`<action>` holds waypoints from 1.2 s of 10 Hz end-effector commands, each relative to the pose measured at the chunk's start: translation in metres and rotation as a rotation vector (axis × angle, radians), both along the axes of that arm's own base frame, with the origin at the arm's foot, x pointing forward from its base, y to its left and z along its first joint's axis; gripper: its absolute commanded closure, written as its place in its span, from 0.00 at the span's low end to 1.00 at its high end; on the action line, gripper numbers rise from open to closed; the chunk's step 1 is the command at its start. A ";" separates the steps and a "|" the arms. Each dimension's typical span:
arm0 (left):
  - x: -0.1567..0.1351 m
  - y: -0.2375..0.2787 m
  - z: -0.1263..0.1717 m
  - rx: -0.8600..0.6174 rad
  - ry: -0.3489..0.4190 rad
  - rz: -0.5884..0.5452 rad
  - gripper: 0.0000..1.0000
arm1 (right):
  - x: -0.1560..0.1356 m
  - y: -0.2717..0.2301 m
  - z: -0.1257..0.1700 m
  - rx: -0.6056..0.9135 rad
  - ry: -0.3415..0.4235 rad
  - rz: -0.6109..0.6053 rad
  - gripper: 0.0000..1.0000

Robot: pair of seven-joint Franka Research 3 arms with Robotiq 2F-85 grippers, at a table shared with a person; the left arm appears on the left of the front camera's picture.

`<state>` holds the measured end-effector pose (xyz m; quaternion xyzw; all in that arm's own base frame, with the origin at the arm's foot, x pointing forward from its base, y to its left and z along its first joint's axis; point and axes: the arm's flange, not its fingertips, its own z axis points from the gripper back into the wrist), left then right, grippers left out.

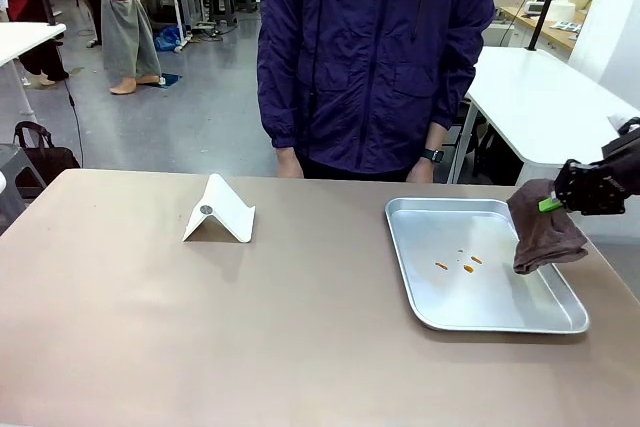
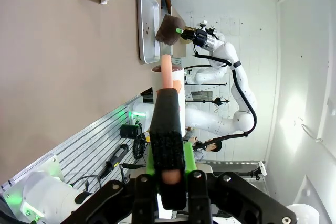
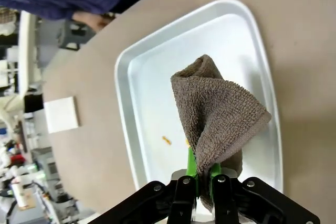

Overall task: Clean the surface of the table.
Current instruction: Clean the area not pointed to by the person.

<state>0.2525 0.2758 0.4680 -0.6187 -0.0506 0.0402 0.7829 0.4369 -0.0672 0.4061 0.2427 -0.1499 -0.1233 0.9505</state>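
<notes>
The table (image 1: pixel 150 327), with its matte taupe-brown top, fills the lower half of the front view from edge to edge. At the lower right of that view a shallow silver tray (image 1: pixel 500 329) lies on it, with a few orange specks (image 1: pixel 458 265) on its floor. A brown terry cloth (image 1: pixel 545 237) hangs over the tray's right side, its lower folds inside the rim. The right gripper (image 1: pixel 550 205) comes in from the right edge of the frame and is clamped on the cloth's upper corner; the right wrist view shows the green pads pinching the fabric above the tray. Left of centre on the table stands a white folded stand (image 1: pixel 220 212), well apart from the tray. In the left wrist view the left gripper (image 2: pixel 169 156) is closed on a black tool (image 2: pixel 167 124) with a peach-coloured core, held off the table's edge. A person (image 1: pixel 375 57) in a dark blue jacket stands at the far side, top centre.
</notes>
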 end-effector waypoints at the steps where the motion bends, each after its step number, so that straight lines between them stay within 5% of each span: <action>1: -0.001 -0.001 0.004 0.001 0.007 0.004 0.78 | 0.018 0.003 -0.011 -0.082 -0.018 0.016 1.00; 7: -0.001 -0.001 0.004 0.001 0.007 0.004 0.78 | 0.048 0.045 -0.096 -0.030 0.067 0.103 1.00; 12: -0.001 -0.001 0.004 0.001 0.007 0.004 0.78 | 0.046 0.098 -0.127 0.052 0.142 0.208 1.00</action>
